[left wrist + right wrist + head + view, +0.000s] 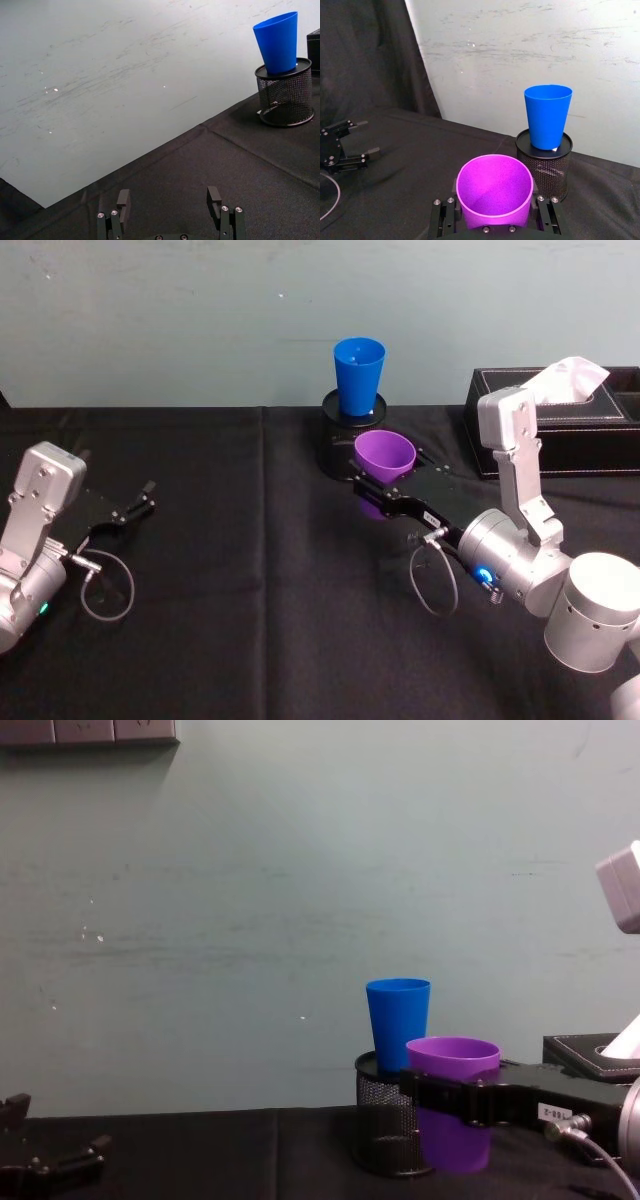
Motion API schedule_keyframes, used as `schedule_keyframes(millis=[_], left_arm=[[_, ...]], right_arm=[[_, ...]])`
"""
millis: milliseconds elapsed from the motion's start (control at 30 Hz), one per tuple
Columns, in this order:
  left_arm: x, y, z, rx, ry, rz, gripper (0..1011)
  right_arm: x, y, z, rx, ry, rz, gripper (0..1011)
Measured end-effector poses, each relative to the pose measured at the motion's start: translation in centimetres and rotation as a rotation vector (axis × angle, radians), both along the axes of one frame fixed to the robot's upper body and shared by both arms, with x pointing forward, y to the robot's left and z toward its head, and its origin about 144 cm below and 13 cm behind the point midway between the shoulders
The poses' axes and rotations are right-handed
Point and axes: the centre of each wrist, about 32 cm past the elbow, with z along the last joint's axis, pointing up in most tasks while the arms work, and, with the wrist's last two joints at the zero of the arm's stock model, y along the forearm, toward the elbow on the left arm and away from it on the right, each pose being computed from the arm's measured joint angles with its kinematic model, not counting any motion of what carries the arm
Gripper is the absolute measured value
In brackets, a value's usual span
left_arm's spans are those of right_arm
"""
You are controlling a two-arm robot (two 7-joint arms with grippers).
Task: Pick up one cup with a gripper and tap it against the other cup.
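Note:
My right gripper (pixel 383 483) is shut on the purple cup (pixel 385 454), one finger on each side of its body (pixel 495 192). The cup stays upright, mouth up, just in front of the blue cup (pixel 359 375). The blue cup (pixel 547 117) stands upright on top of a black wire-mesh pen holder (pixel 542 167). From the chest, the purple cup (pixel 452 1110) sits lower than the blue cup (pixel 398 1020) and slightly to its right, partly in front of it. My left gripper (pixel 168 200) rests open and empty at the table's left (pixel 135 505).
A black tissue box (pixel 560 425) with a white tissue sticking out stands at the back right, behind my right arm. A black cloth (pixel 250 570) covers the table. A pale wall rises right behind the cups.

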Motion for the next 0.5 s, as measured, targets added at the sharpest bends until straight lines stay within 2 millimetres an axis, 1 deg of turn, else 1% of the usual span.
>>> schedule_keyframes(millis=[500], left_arm=[[0.00, 0.00, 0.00, 0.000, 0.000, 0.000, 1000]], right_arm=[[0.00, 0.00, 0.00, 0.000, 0.000, 0.000, 733]])
